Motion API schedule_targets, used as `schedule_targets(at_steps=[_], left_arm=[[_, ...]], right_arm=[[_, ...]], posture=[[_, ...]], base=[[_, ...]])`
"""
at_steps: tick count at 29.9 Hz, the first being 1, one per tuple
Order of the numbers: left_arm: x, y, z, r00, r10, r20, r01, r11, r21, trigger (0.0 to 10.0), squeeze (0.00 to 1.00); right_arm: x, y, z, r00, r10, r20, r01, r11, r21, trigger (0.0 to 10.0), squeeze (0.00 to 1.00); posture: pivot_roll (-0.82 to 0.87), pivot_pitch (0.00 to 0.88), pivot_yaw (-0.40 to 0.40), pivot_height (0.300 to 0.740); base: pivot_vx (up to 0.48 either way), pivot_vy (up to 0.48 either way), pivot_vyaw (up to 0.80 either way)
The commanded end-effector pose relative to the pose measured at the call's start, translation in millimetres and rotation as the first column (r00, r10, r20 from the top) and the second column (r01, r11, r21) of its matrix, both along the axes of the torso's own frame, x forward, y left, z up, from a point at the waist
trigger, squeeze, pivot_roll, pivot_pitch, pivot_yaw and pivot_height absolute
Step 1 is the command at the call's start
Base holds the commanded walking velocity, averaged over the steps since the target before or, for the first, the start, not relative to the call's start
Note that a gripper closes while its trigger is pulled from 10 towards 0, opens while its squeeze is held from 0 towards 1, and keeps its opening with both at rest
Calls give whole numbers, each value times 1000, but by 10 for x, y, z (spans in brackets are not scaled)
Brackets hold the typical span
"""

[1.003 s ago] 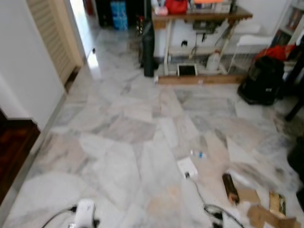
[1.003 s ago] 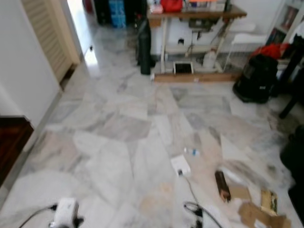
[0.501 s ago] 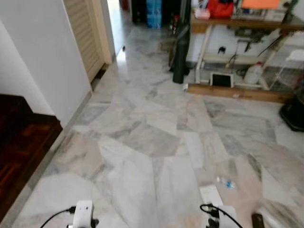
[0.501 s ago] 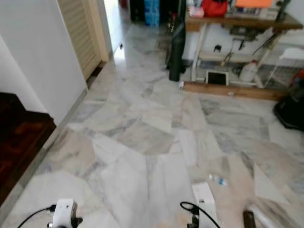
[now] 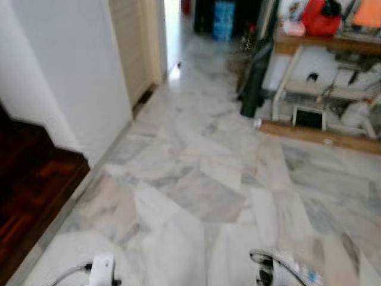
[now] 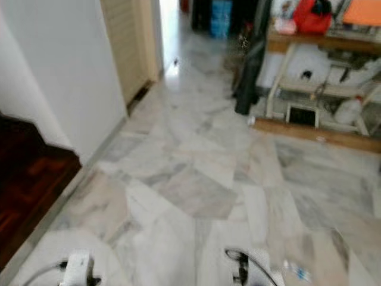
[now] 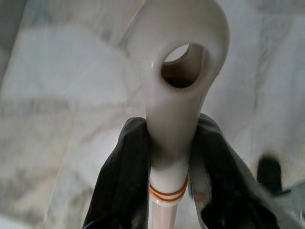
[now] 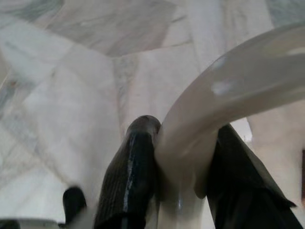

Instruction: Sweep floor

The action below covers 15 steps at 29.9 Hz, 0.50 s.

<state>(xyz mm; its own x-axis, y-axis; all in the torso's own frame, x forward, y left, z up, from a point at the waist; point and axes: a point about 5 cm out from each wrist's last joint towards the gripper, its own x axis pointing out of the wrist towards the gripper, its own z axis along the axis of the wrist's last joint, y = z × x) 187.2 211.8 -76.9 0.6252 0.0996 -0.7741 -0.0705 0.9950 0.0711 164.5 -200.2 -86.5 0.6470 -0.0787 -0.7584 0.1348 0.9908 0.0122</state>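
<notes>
You see a polished marble floor (image 5: 196, 179) with grey veining, dark glossy wood flooring (image 5: 30, 190) at the left, and smooth cream plastic handles (image 7: 178, 71) between ribbed matt black fingers (image 7: 121, 181).

Wooden table (image 5: 333, 44), red bag (image 5: 321, 16), louvred door (image 5: 134, 53).

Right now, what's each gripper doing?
Left gripper: shut on the white handle with a hole in its end.
Right gripper: shut on the curved handle.
</notes>
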Motion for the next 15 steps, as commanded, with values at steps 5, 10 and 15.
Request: schedule_targets(at_steps=[5,10,15], left_arm=[[57,-30,27,1000,-7,28,7,1000,-21,10000,0],[65,-28,32,999,-15,28,16,1000,-23,10000,0],[75,-31,36,999,-20,29,21,999,-24,10000,0]], right_arm=[[-42,-46,-16,999,-30,-21,30,1000,1,10000,0],[-40,-35,-18,999,-33,-24,33,999,-1,10000,0],[-30,-31,-16,999,-37,-26,37,999,-1,10000,0]], posture=[[-121,0,18,740],[-119,0,19,740],[-118,0,22,740]], base=[[0,0,-788],[0,0,-788],[0,0,-788]])
